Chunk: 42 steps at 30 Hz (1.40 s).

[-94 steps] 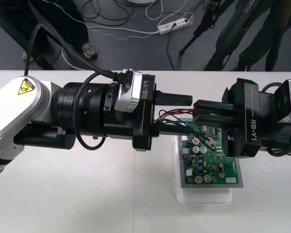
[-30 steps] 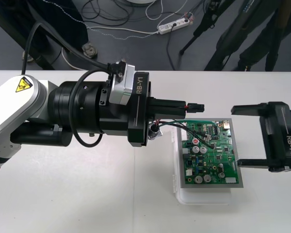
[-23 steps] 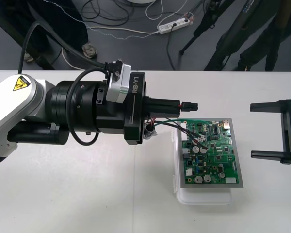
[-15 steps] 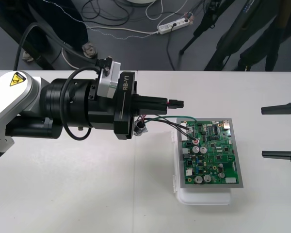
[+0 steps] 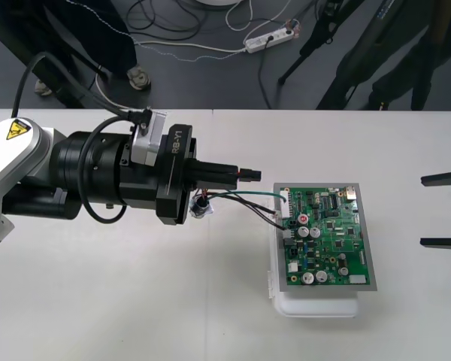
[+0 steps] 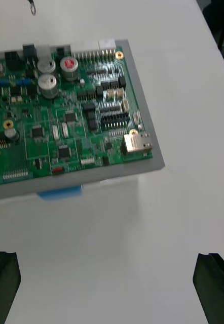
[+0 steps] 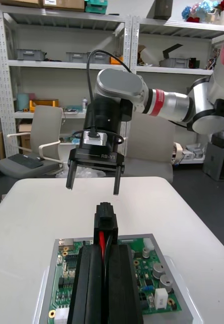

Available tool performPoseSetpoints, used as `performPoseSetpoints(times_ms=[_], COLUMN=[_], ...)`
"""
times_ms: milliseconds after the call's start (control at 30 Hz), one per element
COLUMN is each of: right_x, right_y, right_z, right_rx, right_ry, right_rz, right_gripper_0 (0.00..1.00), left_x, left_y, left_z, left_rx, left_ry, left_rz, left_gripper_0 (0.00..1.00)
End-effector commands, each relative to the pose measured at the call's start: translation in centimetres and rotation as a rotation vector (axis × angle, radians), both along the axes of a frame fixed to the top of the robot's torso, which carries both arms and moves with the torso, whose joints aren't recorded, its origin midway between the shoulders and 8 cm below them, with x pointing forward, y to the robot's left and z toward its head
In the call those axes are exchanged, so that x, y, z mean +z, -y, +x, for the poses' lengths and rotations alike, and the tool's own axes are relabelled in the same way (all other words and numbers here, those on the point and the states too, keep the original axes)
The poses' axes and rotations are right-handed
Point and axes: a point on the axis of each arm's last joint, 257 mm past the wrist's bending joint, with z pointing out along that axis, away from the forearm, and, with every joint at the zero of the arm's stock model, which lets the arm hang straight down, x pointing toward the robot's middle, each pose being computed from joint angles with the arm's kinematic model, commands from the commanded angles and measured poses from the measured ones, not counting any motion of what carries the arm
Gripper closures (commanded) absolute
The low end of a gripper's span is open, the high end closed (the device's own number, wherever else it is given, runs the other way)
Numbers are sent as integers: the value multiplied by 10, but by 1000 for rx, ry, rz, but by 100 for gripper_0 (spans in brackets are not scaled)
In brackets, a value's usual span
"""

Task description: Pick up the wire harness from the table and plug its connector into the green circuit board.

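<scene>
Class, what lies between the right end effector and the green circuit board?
Bare table separates the right end effector from the circuit board, per the front view.

Right gripper [image 5: 422,210] is running off the right edge. Left gripper [image 5: 249,174] is partly covering the harness [image 5: 202,206]; its wires are meeting the board [image 5: 327,237] at the left edge.

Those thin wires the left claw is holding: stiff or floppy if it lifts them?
Probably floppy: the wires curve loosely from the left gripper toward the green circuit board. The round metal socket under the gripper looks heavier, so it may swing. The plug seems rigid, sticking out past the fingertips.
</scene>
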Motion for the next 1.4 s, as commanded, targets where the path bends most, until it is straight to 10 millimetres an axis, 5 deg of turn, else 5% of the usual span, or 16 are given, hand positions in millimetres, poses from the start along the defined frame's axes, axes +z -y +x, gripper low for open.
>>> performPoseSetpoints(times_ms=[33,300,767,1400], right_x=[-3,-11,-28,-53], right_y=[39,55,50,37], right_z=[1,3,2,-6], right_rx=[-34,-44,13,49], right_ry=[1,4,19,-31], right_rz=[-156,-234,-401,-420], right_gripper_0=[0,0,0,0], left_x=[-6,-34,-80,-139], left_y=[-12,-21,-28,-25], left_z=[-10,-2,5,22], left_rx=[-29,-40,-52,-17], left_ry=[49,56,44,6], left_rz=[-19,-16,-12,42], left_gripper_0=[100,100,100,100])
